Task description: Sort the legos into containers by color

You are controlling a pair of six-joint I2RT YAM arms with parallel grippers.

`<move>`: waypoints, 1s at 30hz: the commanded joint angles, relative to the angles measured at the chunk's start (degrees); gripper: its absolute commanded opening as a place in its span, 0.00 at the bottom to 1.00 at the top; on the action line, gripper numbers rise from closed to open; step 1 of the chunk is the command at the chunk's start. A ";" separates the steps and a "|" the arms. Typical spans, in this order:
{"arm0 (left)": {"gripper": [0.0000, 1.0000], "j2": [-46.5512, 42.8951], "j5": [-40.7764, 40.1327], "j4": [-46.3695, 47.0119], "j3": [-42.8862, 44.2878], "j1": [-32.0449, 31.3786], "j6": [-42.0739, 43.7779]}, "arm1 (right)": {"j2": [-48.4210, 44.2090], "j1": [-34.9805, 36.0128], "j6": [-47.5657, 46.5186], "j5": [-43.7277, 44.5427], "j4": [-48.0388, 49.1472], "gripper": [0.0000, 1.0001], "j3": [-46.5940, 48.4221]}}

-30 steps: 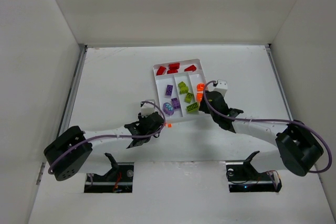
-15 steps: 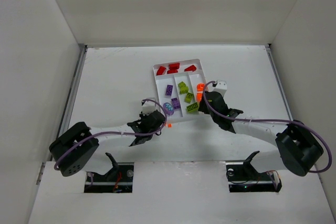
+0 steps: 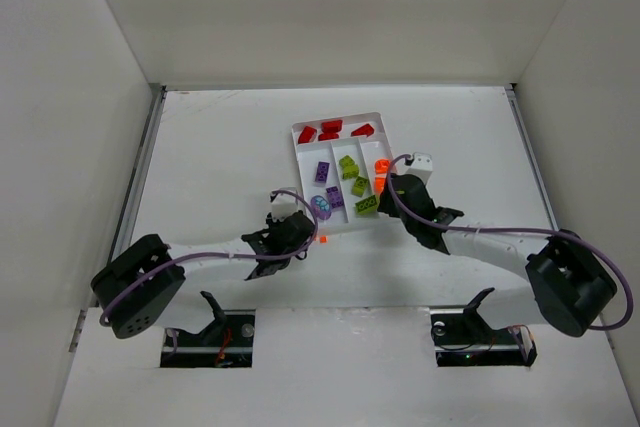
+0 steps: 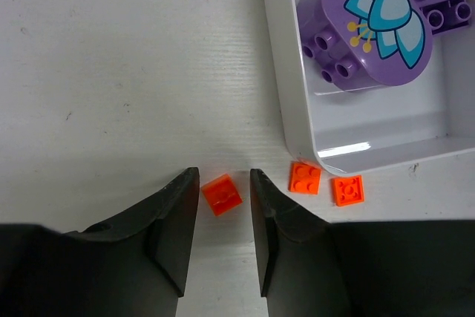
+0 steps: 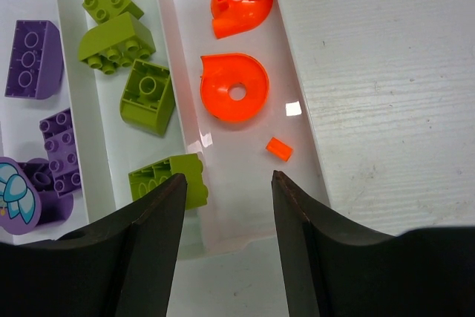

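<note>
Left arm (image 3: 210, 255) had shuffled in slightly over the last second, yet the orange tile (image 4: 222, 194) lay flat on the table (image 4: 111, 72). The left gripper (image 4: 223, 177) straddled it, jaws slightly apart, not pinching. No pick yet. Two more glossy square tiles (image 4: 305, 178) sat by the white tray's (image 4: 286, 109) rounded corner. The right gripper (image 5: 228, 177) hung open over the orange section (image 5: 245, 135).

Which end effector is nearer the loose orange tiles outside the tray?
Left. The left end effector straddles one tile; the right end effector hovers over the tray's orange section.
</note>
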 commanded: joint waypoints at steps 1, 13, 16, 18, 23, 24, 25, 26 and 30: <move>0.34 -0.18 0.62 -2.81 1.27 -0.53 -1.10 | -2.22 0.42 0.38 0.05 3.16 0.56 -0.50; 0.17 1.41 0.09 -2.89 2.15 -0.88 -0.93 | -3.45 0.33 0.47 0.05 3.16 0.56 -0.94; 0.15 -1.05 0.09 -3.68 2.06 -0.53 -0.49 | -4.41 0.33 0.47 0.14 3.51 0.56 -1.38; 0.14 -3.16 -0.08 -4.47 2.06 -0.36 -0.14 | -5.47 0.33 0.47 0.14 4.12 0.56 -1.99; 0.13 -7.99 -0.08 -7.37 3.02 -0.18 0.92 | -8.45 0.33 1.26 0.05 5.35 0.56 -3.66; 0.13 -9.05 -0.17 -8.16 3.55 -0.35 1.00 | -9.16 0.07 1.52 0.05 5.62 0.56 -4.02; 0.13 -10.01 -0.26 -8.86 4.17 -0.53 1.09 | -9.86 -0.28 1.79 0.23 5.79 0.56 -4.45; 0.13 -10.72 -0.26 -9.31 4.95 -0.71 1.35 | -10.56 -0.63 2.14 0.49 6.06 0.56 -4.81; 0.13 -10.12 1.32 -8.61 10.75 -0.97 3.20 | -13.64 -3.44 4.07 1.20 6.41 0.56 -6.83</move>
